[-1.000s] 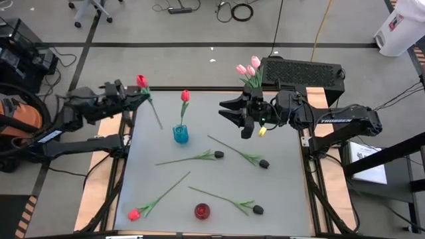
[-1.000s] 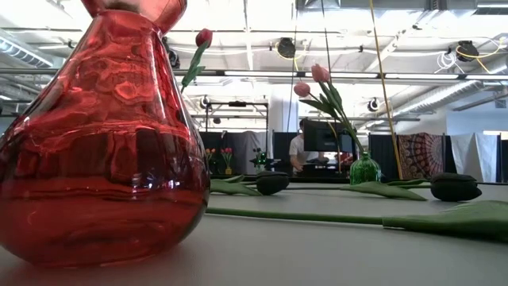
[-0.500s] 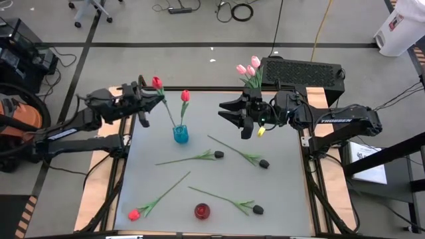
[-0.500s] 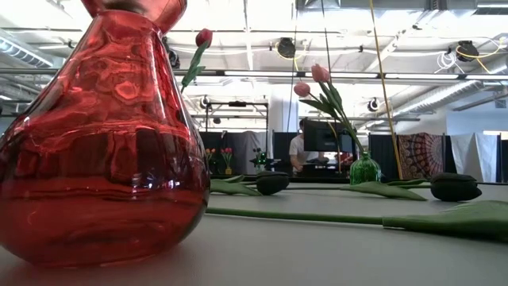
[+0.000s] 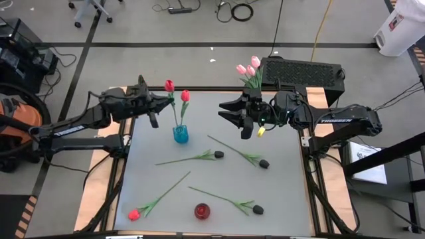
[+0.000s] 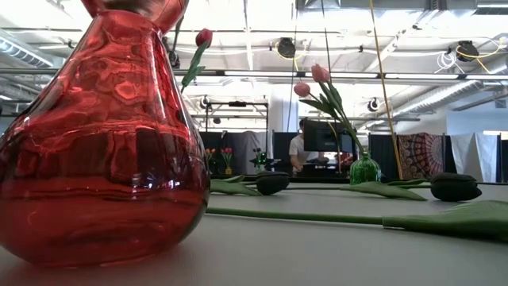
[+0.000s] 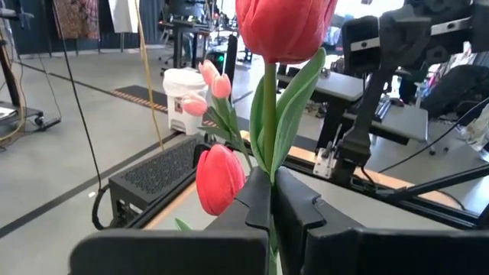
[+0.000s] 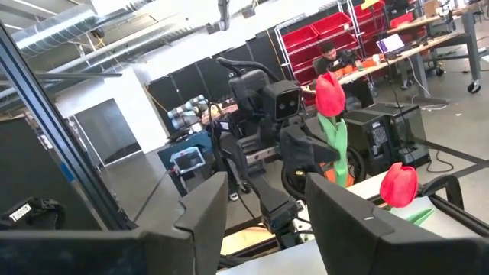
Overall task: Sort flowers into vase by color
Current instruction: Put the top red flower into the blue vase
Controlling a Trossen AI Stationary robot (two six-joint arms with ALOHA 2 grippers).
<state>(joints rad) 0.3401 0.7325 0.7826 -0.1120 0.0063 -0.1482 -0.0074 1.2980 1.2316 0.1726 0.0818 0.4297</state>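
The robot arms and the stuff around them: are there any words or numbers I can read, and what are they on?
"TROSSEN": white letters on the right arm, seen from above.
The left arm has white lettering too, but it is too small to read.
The white bin on the floor has a red label, too small to read.
The paper beside the table has print too small to read.
A dark part near the right wrist camera has white lettering, too blurred to read.

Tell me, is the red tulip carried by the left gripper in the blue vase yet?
Yes: left gripper holds red tulip, its stem in blue vase.
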